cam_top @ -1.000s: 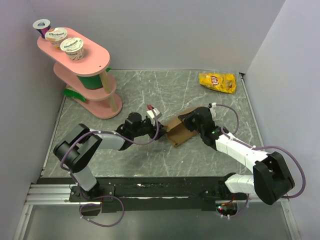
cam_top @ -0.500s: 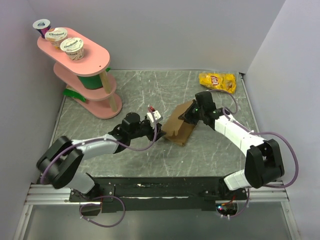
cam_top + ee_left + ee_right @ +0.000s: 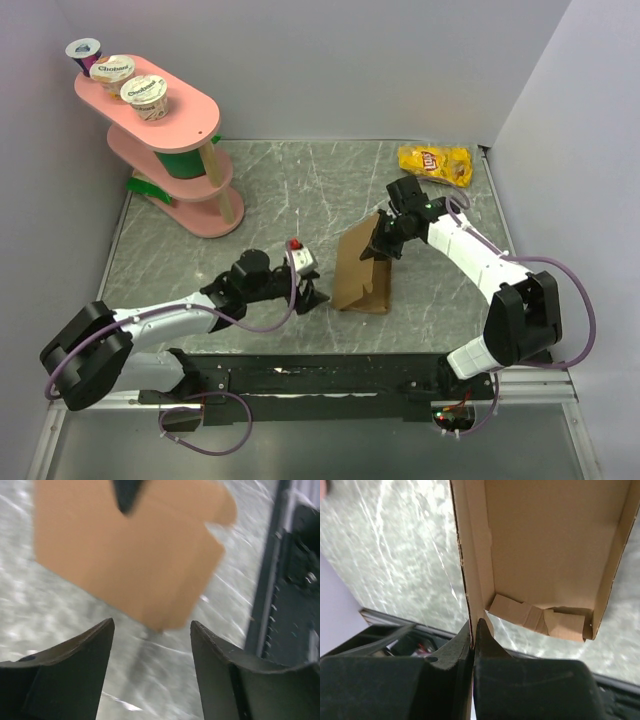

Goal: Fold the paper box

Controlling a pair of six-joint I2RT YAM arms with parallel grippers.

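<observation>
Right hand [image 3: 472, 625] pinches the cardboard box [image 3: 540, 545] wall, so grip firm while the spread left hand [image 3: 151, 625] is clear of the panel just ahead.

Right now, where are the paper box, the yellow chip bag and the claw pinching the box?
paper box [image 3: 362, 272]: top view, on its broad brown panel.
yellow chip bag [image 3: 435, 164]: top view, middle of the bag.
right claw [image 3: 474, 626]: right wrist view, between fingertips pinching the box wall.
</observation>
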